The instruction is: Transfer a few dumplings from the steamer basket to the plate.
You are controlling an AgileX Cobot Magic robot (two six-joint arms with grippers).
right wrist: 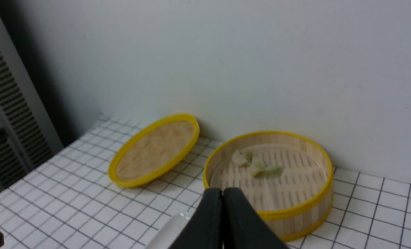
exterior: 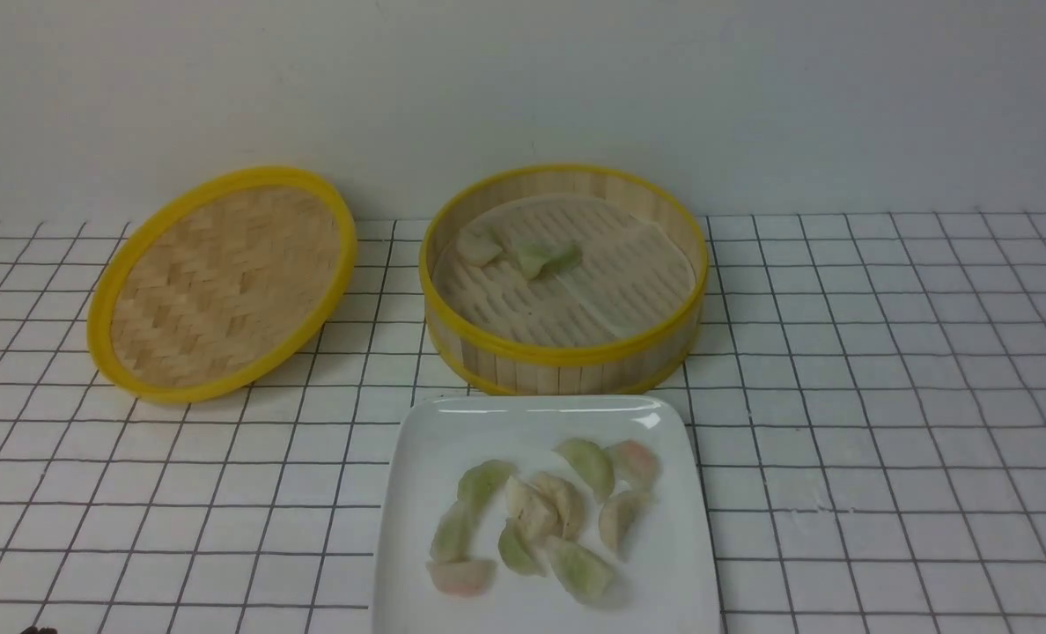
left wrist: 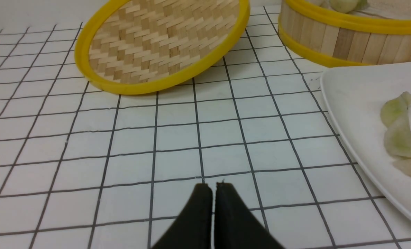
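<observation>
About ten dumplings (exterior: pixel 541 519) lie on the plate (exterior: pixel 417 493), three remain at the steamer basket's (exterior: pixel 567 352) ten o'clock, so the job looks done, both grippers (left wrist: pixel 212 186) (right wrist: pixel 222 193) closed and empty.

White tabletop (exterior: pixel 884 396) gridded in dark lines; yellow-rimmed steamer basket (exterior: pixel 567 357); woven tan lid (exterior: pixel 224 282); glossy white plate (exterior: pixel 417 493); pale green, cream, pinkish dumplings (exterior: pixel 541 519).

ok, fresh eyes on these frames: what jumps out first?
The white plate at the front, crowded with pale green, cream and pinkish dumplings. Behind it stands the steamer basket with only a few left inside, and its woven lid sits tilted to the left. Both grippers, left and right, are shut and empty.
</observation>
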